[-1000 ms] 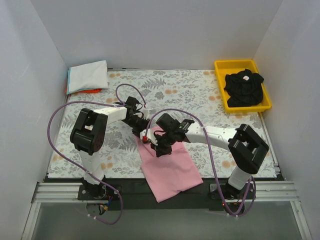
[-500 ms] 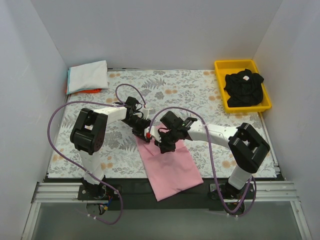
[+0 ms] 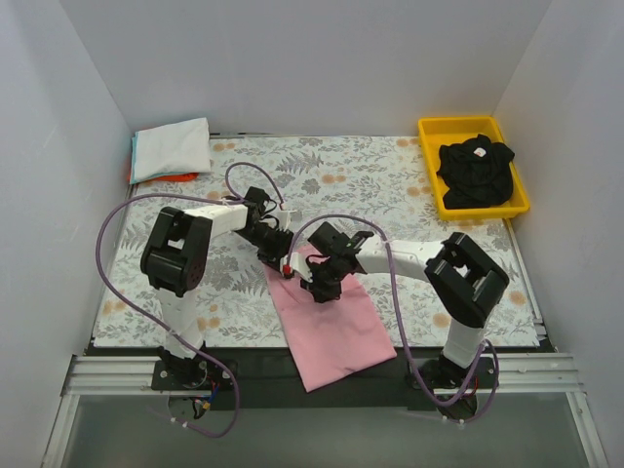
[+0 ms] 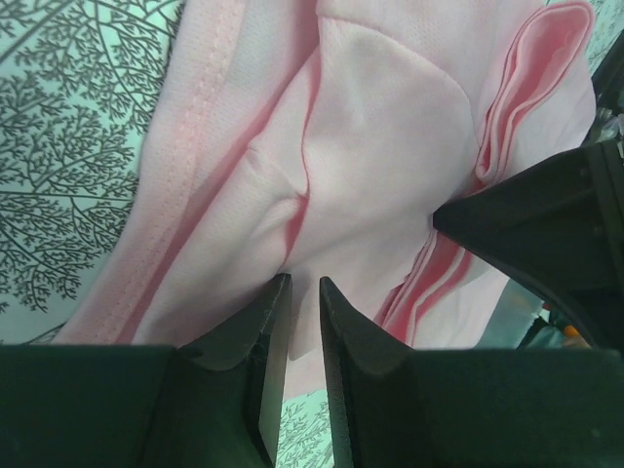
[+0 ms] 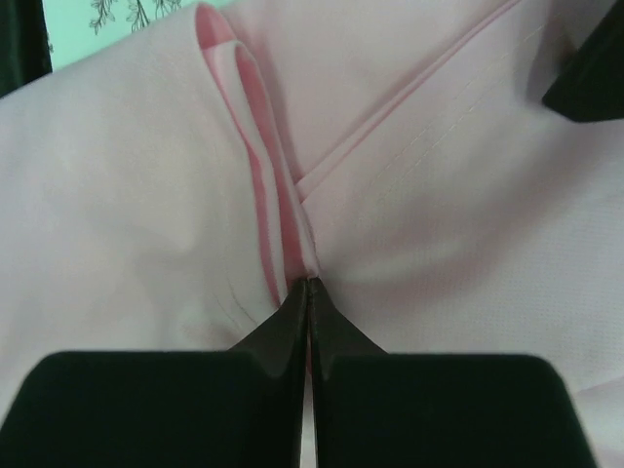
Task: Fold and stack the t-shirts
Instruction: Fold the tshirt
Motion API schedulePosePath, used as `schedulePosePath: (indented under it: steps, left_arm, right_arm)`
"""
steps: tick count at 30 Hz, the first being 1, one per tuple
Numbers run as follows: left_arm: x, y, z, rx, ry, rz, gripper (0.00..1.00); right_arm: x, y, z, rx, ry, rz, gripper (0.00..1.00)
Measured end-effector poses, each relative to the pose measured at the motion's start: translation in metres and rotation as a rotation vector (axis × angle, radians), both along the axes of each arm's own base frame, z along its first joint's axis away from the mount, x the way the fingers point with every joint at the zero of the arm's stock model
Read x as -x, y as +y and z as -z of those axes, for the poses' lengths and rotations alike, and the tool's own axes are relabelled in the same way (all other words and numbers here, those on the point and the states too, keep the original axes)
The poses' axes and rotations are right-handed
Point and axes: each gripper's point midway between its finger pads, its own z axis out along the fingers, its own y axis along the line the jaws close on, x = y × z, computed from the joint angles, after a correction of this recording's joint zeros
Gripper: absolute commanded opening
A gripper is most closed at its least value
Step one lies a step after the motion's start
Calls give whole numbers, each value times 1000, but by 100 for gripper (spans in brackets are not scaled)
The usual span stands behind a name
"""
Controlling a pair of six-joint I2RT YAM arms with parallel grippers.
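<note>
Viewing from above, I find the pink shirt on the table, its near end overhanging the front edge. Left wrist: the left gripper is nearly closed, pinching a crease. Right wrist: the right gripper is clamped on a thin fold. Both holds look shallow, so I judge an uneven pull could slip one and bunch the cloth.

A floral table cloth is covering the table. A light pink t-shirt is lying at the near edge (its end is overhanging), folded t-shirts are sitting far left, and a yellow tray far right.
</note>
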Motion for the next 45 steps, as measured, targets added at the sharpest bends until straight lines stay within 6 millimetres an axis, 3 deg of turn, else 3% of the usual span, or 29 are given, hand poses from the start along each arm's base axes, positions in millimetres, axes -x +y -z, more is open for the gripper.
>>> schedulePosePath:
  steps: [5, 11, 12, 14, 15, 17, 18, 21, 25, 27, 28, 29, 32, 35, 38, 41, 45]
  left_arm:
    - [-10, 0, 1, 4, 42, -18, 18]
    - [-45, 2, 0, 9, 30, -55, 18]
    - [-52, 3, 0, 10, 28, -64, 18]
    - [-68, 4, 0, 11, 15, -80, 19]
    - [-78, 5, -1, 13, 3, -87, 22]
    - [-94, 6, -4, 13, -26, -97, 25]
    - [-103, 7, -5, 9, -51, -99, 27]
    - [-128, 11, -13, -16, -142, -99, 34]
    - [-158, 13, -37, -4, -253, -110, 38]
    - [-161, 17, -53, 20, -294, -118, 38]
    - [-157, 20, -62, 38, -307, -126, 40]
    - [-152, 25, -72, 55, -324, -133, 49]
    - [-109, 43, -104, 103, -381, -148, 59]
    - [-59, 56, -127, 131, -468, -129, 58]
    - [-22, 56, -140, 176, -557, -70, 46]
    - [12, 45, -131, 215, -567, 38, 36]
    - [65, 19, -92, 228, -505, 228, 29]
  right_arm:
    - [-12, 7, 5, 7, -4, 20, 1]
    - [-40, 18, 4, -2, -38, 67, 1]
    - [-46, 18, 3, -3, -46, 79, 12]
    - [-61, 21, 0, -7, -67, 105, 24]
    - [-69, 22, -3, -10, -79, 117, 37]
    - [-82, 25, -10, -23, -98, 137, 45]
    - [-90, 25, -16, -34, -109, 150, 52]
    - [-110, 28, -39, -77, -136, 183, 59]
    - [-126, 12, -87, -155, -179, 221, 59]
    - [-128, -3, -116, -205, -227, 225, 57]
    - [-127, -15, -130, -228, -264, 223, 57]
    - [-121, -27, -139, -244, -295, 217, 57]
    - [-81, -58, -147, -270, -346, 161, 58]
    - [-44, -72, -129, -249, -332, 90, 56]
    - [-23, -75, -98, -193, -271, 42, 45]
    - [-11, -69, -75, -143, -200, 14, 31]
    - [7, -54, -51, -100, -127, -33, 22]
